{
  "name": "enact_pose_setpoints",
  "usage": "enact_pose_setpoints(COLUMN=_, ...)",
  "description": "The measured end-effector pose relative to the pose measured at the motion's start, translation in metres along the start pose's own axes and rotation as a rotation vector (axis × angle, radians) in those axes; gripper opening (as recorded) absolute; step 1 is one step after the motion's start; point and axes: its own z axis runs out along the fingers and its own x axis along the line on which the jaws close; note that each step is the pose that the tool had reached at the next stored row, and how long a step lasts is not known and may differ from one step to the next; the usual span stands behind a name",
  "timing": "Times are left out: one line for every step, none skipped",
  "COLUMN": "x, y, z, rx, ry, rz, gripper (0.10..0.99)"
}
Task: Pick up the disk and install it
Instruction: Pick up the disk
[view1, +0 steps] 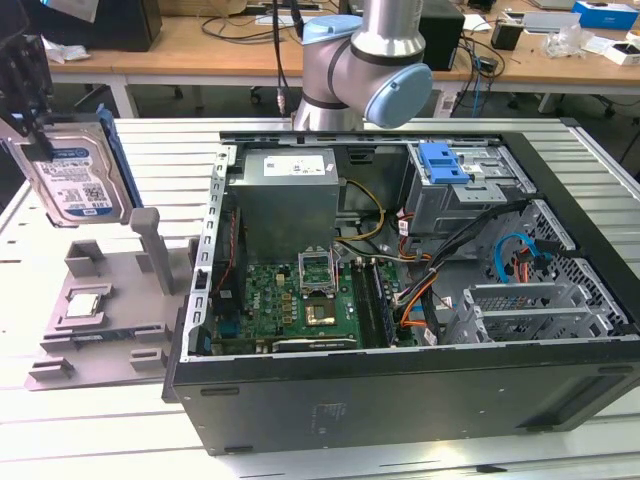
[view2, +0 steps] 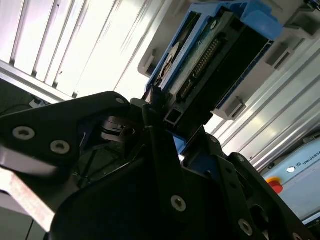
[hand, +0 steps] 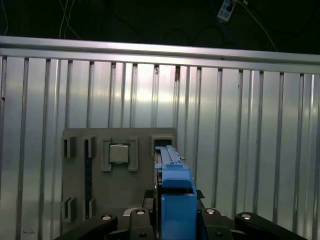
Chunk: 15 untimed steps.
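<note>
End effector (view1: 36, 140) clamps disk (view1: 78, 175) — silver slab, blue-framed.

The table (view1: 120, 445) is a ribbed silver metal top with long parallel grooves, seen in the first wrist view (hand: 250, 125) as bright slats. Two things lie directly on it. A flat grey plastic holder (view1: 130, 355) with raised slots and an upright post rests near the exterior view's left; in the first wrist view (hand: 115, 200) it lies flat across the slats. Just beside it, a black computer case (view1: 400, 385) lies on its side, open side up, covering the middle and the exterior view's right.
</note>
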Motion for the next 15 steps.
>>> enact_pose_setpoints(x=-0.0001, y=0.0001, z=-0.0038, rx=0.0, ry=0.0, rz=0.0, gripper=0.369)
enact_pose_setpoints(x=-0.0002, y=0.0001, z=-0.0068, rx=0.0, ry=0.0, rz=0.0, gripper=0.369)
enact_pose_setpoints(x=-0.0003, y=0.0002, z=-0.0087, rx=0.0, ry=0.0, rz=0.0, gripper=0.369)
enact_pose_setpoints(x=-0.0004, y=0.0002, z=-0.0109, rx=0.0, ry=0.0, rz=0.0, gripper=0.369)
enact_pose_setpoints(x=-0.0004, y=0.0002, z=-0.0128, rx=0.0, ry=0.0, rz=0.0, gripper=0.369)
enact_pose_setpoints(x=-0.0005, y=0.0003, z=-0.0148, rx=0.0, ry=0.0, rz=0.0, gripper=0.369)
enact_pose_setpoints(x=-0.0006, y=0.0003, z=-0.0168, rx=0.0, ry=0.0, rz=0.0, gripper=0.369)
enact_pose_setpoints(x=-0.0007, y=0.0004, z=-0.0195, rx=0.0, ry=0.0, rz=0.0, gripper=0.369)
enact_pose_setpoints(x=-0.0008, y=0.0004, z=-0.0217, rx=0.0, ry=0.0, rz=0.0, gripper=0.369)
enact_pose_setpoints(x=-0.0009, y=0.0005, z=-0.0241, rx=0.0, ry=0.0001, rz=0.0, gripper=0.369)
enact_pose_setpoints(x=-0.0011, y=0.0006, z=-0.0295, rx=0.0, ry=0.0, rz=0.0, gripper=0.369)
enact_pose_setpoints(x=-0.0012, y=0.0007, z=-0.0344, rx=0.0, ry=0.0, rz=0.0, gripper=0.369)
enact_pose_setpoints(x=-0.0013, y=0.0007, z=-0.0393, rx=0.0, ry=0.0, rz=0.0, gripper=0.369)
enact_pose_setpoints(x=-0.0014, y=0.0008, z=-0.0416, rx=0.0, ry=0.0, rz=0.0, gripper=0.369)
enact_pose_setpoints(x=-0.0015, y=0.0009, z=-0.0455, rx=0.0, ry=0.0, rz=0.0, gripper=0.369)
